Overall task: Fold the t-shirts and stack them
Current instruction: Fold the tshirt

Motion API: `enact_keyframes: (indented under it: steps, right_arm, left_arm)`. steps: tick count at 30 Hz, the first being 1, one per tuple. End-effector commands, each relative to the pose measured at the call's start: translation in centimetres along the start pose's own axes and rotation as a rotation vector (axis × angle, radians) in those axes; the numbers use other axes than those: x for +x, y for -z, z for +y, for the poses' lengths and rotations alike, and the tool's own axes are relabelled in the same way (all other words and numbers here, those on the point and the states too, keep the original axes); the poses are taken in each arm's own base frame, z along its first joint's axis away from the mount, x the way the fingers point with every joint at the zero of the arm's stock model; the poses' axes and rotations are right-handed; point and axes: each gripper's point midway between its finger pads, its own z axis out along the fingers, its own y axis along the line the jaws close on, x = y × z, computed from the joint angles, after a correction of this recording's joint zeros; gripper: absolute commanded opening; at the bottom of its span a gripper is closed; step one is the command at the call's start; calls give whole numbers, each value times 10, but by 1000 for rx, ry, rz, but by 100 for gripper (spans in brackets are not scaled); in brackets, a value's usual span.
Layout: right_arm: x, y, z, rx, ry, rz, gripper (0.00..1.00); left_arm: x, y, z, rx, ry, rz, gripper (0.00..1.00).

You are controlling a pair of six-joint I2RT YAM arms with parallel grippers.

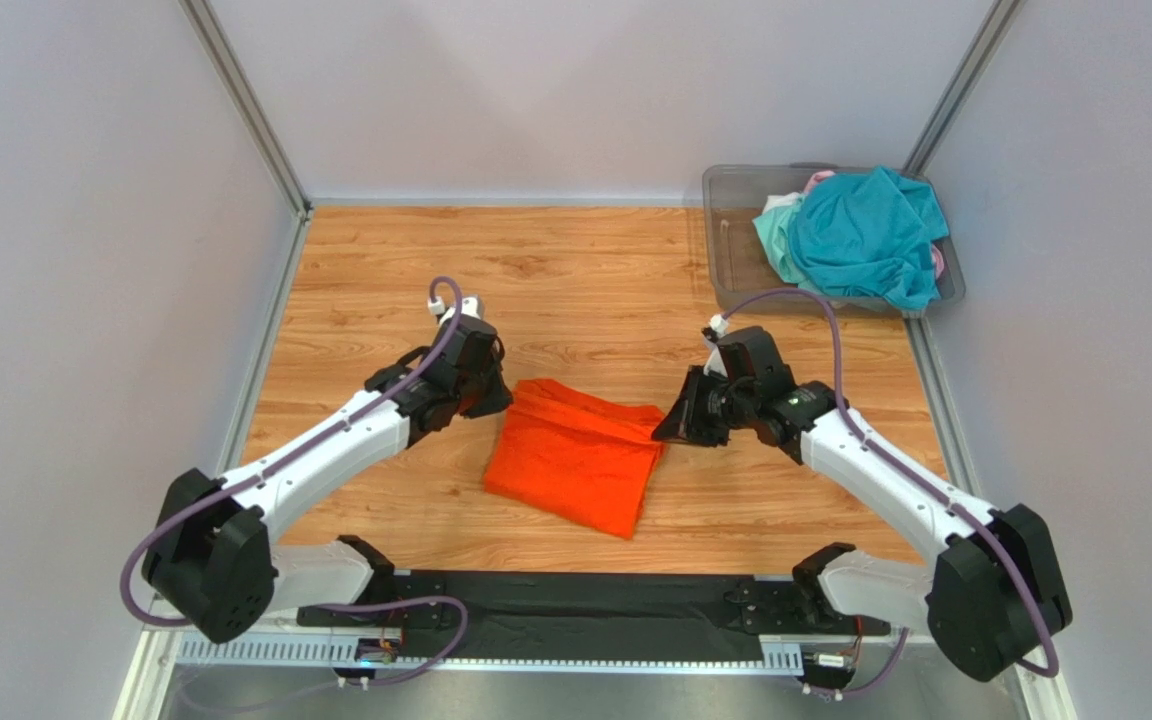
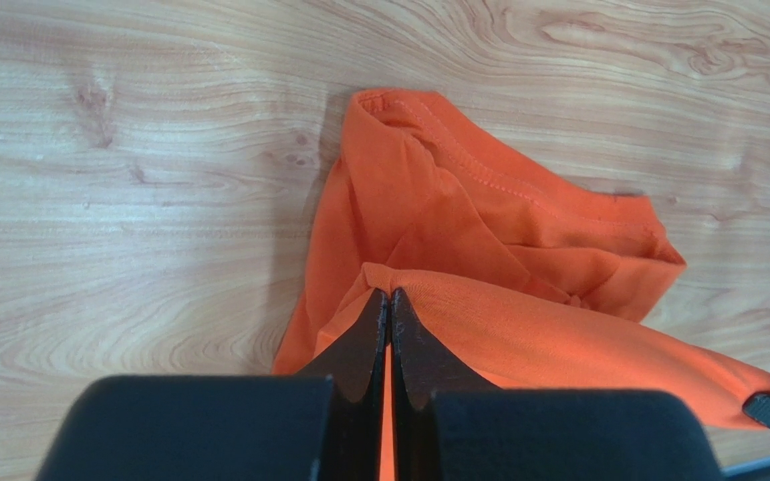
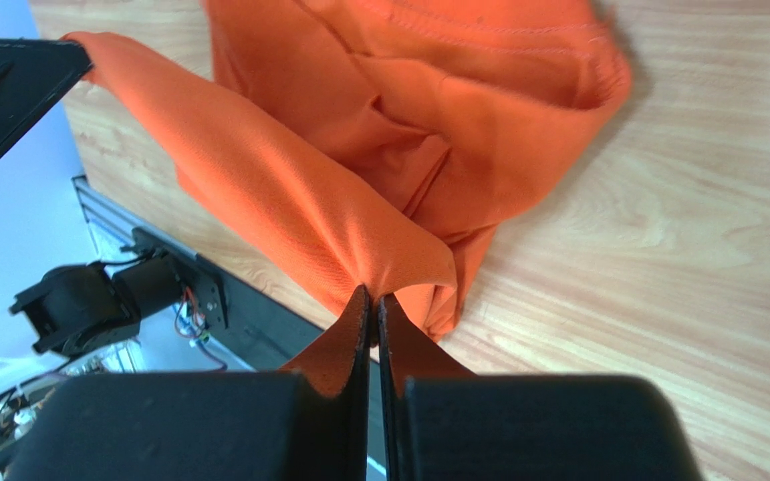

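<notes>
The orange t-shirt lies partly folded on the wooden table, between my two arms. My left gripper is shut on its far left corner; in the left wrist view the jaws pinch a fold of the orange t-shirt. My right gripper is shut on the far right corner; in the right wrist view the jaws pinch the orange t-shirt. The held edge is lifted and stretched between the grippers. The teal t-shirt lies in the bin, with a pale mint shirt and a pink shirt showing beneath it.
A clear grey plastic bin stands at the table's far right corner against the wall. Grey walls enclose the table on three sides. A black rail with the arm bases runs along the near edge.
</notes>
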Motion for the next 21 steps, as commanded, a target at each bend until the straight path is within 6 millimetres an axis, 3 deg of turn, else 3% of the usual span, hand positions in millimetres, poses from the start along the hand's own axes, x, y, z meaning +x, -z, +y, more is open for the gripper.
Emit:
enact_keyframes:
  steps: [1,6,8,9,10,11,12,13,15,16,18,19,20,21]
  right_arm:
    - [-17,-7,-14,52,14,-55,0]
    - [-31,-22,-23,78,-28,-69,0]
    - [-37,-25,-29,105,-31,-81,7]
    - [-39,-30,-34,131,-35,-78,13]
    - [-41,-31,-35,137,-34,-77,33]
    - [-44,-32,-37,144,-34,-80,43]
    - [-49,-33,-35,146,-29,-87,47]
    - [-51,-32,-34,146,-25,-93,52]
    - [-57,-28,-31,152,-13,-110,54]
    - [-58,-26,-27,142,-5,-111,55]
    - [-52,-22,-18,96,12,-95,59]
    - [-47,-18,-16,74,23,-91,73]
    - [-39,-16,-8,36,39,-69,100]
    - [-36,-15,-3,10,52,-67,100]
  left_arm:
    - [-28,-11,2,-48,-14,-77,1]
    - [-18,-35,8,-97,-26,-16,3]
    - [-19,-41,10,-110,-23,-9,5]
    - [-17,-45,12,-118,-24,0,14]
    - [-20,-46,10,-114,-25,-2,27]
    - [-21,-47,9,-111,-28,-1,38]
    - [-22,-46,8,-108,-39,0,50]
    - [-25,-45,4,-96,-41,-3,72]
    - [-28,-38,-1,-74,-52,-2,81]
    - [-27,-34,-6,-43,-58,8,91]
    - [-29,-22,-11,-1,-47,-8,97]
    - [-21,-19,-9,13,-46,6,100]
    - [-20,-16,-10,31,-43,3,100]
    - [-21,-9,-13,59,-36,-13,100]
